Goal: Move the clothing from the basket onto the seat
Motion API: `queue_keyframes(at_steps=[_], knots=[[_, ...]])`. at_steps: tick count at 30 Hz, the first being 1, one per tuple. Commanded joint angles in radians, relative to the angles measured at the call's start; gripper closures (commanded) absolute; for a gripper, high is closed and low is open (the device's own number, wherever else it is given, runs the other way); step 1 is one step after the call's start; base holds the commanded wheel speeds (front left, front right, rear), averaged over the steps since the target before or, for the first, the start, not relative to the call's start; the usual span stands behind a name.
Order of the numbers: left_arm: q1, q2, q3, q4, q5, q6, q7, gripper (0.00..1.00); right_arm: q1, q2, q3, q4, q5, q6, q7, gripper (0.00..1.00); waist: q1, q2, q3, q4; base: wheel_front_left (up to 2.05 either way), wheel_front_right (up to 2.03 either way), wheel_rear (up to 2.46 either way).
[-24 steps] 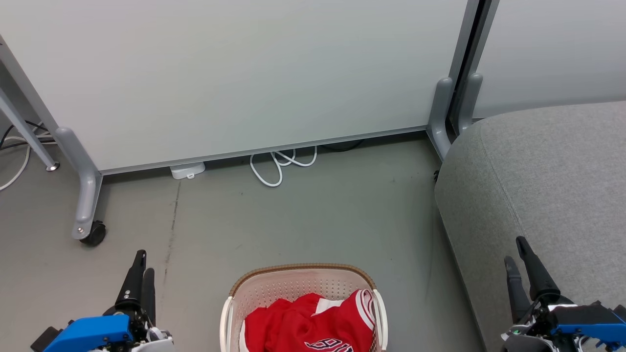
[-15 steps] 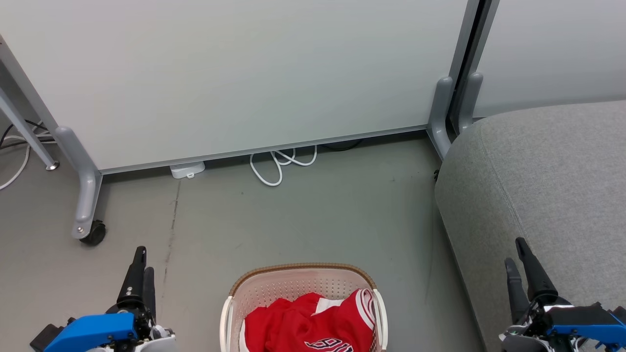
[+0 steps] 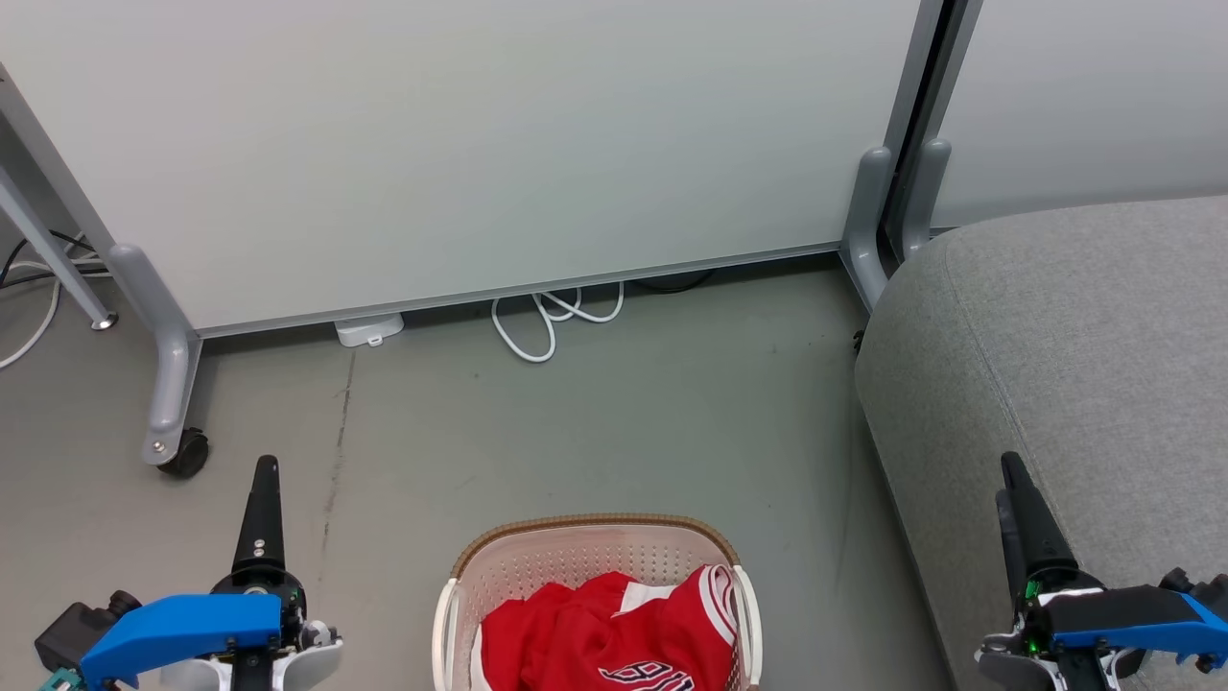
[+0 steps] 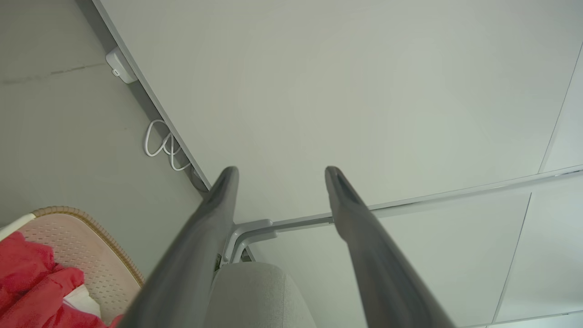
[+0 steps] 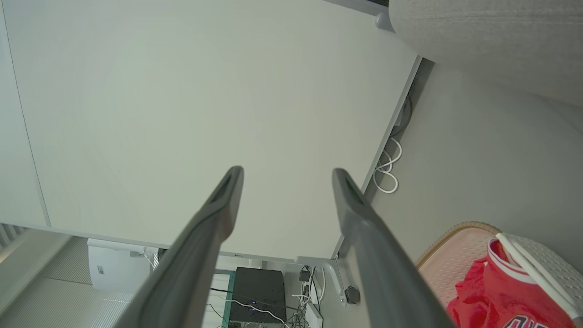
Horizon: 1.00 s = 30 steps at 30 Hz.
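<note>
Fingers point(image 4: 218, 205) apart in wrist views

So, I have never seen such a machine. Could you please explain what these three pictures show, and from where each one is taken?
This is a wheeled robot with two arms. The wide picture comes from a camera on its head, looking down at the floor. At lower left is its left gripper, at lower right its right gripper; each has two long dark fingers. The other two pictures come from cameras on the wrists, looking along those fingers; there both grippers are open and hold nothing. On the floor stands a cream basket with red clothing inside. The grey seat is on the right. Behind are a pale partition and a white cable.
</note>
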Motion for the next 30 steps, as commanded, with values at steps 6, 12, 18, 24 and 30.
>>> queue_keyframes(at_steps=[6, 12, 18, 24, 30], knots=[[-0.033, 0.009, 0.001, -0.037, 0.123, -0.001, -0.030, 0.00, -0.027, -0.006, 0.018, -0.041, -0.138, 0.001, -0.031, 0.00, 0.0000, 0.0000, 0.001, 0.001, 0.00, 0.00, 0.00], [-0.035, 0.010, -0.007, -0.053, 0.241, 0.002, -0.053, 0.00, -0.030, -0.006, 0.034, -0.062, -0.256, 0.001, -0.054, 0.00, 0.0000, 0.0000, 0.004, 0.002, 0.00, 0.00, 0.00], [-0.038, 0.010, -0.027, -0.071, 0.353, 0.010, -0.074, 0.00, -0.033, -0.007, 0.050, -0.073, -0.361, 0.001, -0.075, 0.00, 0.0000, 0.0000, 0.006, 0.005, 0.00, 0.00, 0.00], [-0.037, 0.010, -0.057, -0.084, 0.465, 0.021, -0.093, 0.00, -0.035, -0.007, 0.068, -0.076, -0.467, 0.002, -0.095, 0.00, 0.0000, 0.0000, 0.008, 0.007, 0.00, 0.00, 0.00], [-0.037, 0.011, -0.085, -0.086, 0.585, 0.029, -0.112, 0.00, -0.038, -0.008, 0.082, -0.074, -0.558, 0.002, -0.113, 0.00, 0.0000, 0.0000, 0.010, 0.009, 0.00, 0.00, 0.00]])
